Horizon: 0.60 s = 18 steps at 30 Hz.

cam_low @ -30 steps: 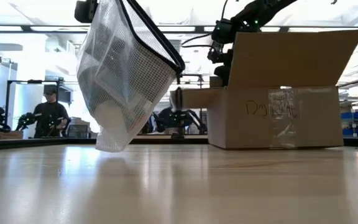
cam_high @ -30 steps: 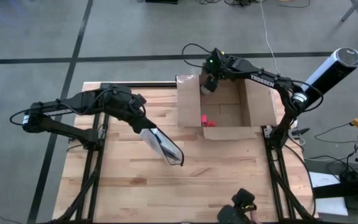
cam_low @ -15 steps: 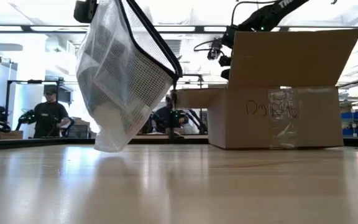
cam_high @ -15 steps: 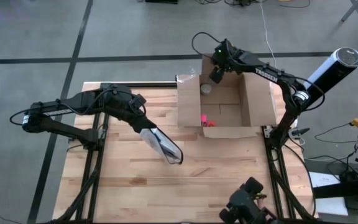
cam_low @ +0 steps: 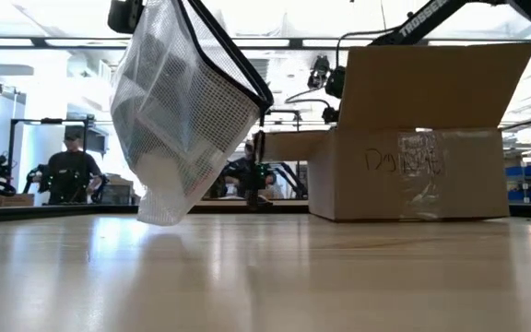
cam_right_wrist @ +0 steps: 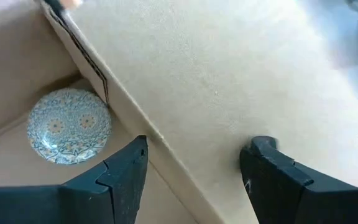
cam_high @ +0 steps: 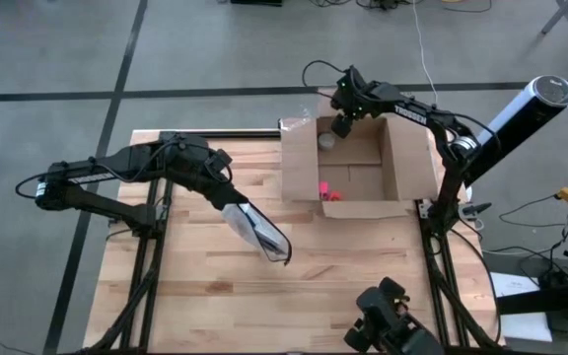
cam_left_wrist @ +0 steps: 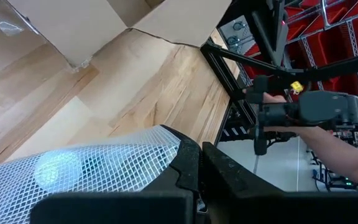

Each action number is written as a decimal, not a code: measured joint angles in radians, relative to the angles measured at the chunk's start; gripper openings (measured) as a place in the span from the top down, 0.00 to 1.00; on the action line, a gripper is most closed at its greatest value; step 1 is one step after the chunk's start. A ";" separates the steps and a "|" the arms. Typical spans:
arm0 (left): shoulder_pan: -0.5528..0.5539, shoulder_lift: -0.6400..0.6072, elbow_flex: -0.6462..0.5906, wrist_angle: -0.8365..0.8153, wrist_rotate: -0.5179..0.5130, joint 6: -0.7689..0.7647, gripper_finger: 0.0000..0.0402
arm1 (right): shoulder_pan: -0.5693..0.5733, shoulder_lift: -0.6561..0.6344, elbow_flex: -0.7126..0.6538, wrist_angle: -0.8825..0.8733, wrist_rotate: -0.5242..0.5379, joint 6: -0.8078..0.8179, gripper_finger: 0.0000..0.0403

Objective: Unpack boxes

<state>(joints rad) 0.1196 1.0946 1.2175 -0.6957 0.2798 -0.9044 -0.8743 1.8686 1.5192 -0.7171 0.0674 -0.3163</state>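
Observation:
The brown cardboard box (cam_high: 358, 168) stands open on the table's far right, with its bottom on the wood and its flaps spread (cam_low: 422, 138). Inside it lie a round patterned disc (cam_high: 326, 140) (cam_right_wrist: 69, 124) and small pink and red things (cam_high: 325, 189). My right gripper (cam_high: 341, 123) (cam_right_wrist: 194, 165) hovers open over the box's far left corner, above the cardboard wall beside the disc. My left gripper (cam_high: 227, 200) is left of the box, shut on a translucent mesh zip pouch (cam_high: 260, 233) (cam_low: 187, 101). My left gripper pinches the pouch's black-trimmed top edge (cam_left_wrist: 185, 158) between its two shut fingers, slanting down from the table's left. The pouch hangs tilted below the fingers, and its lower end (cam_low: 159, 214) is clear of the table.
At the near edge a person's hand holds a dark device (cam_high: 388, 320) (cam_left_wrist: 303, 109). A black cylinder (cam_high: 531, 104) stands beyond the table's right edge. Bare wood (cam_high: 215, 286) lies in front of the box and under the pouch. People sit in the room behind (cam_low: 67, 171).
My right gripper has shifted a little toward the table's right over the box's far left corner and has sunk and tipped further down. The round disc it covered now shows. The pouch hangs as before.

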 joint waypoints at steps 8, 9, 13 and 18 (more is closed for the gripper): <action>0.000 0.000 0.000 0.000 0.000 -0.007 1.00 | -0.003 0.016 0.002 -0.083 -0.112 -0.015 0.46; 0.000 0.000 0.000 0.000 0.000 -0.006 1.00 | -0.003 0.016 0.002 -0.096 -0.123 -0.017 0.46; 0.000 0.000 0.000 0.000 0.000 -0.005 1.00 | -0.001 0.016 0.002 -0.169 -0.158 -0.017 0.49; 0.000 0.000 0.000 -0.001 0.000 -0.004 1.00 | 0.012 0.015 0.001 -0.226 -0.161 -0.008 0.53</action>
<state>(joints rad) 0.1200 1.0946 1.2175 -0.6964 0.2798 -0.9088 -0.8620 1.8835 1.5198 -0.9428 -0.0937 -0.3243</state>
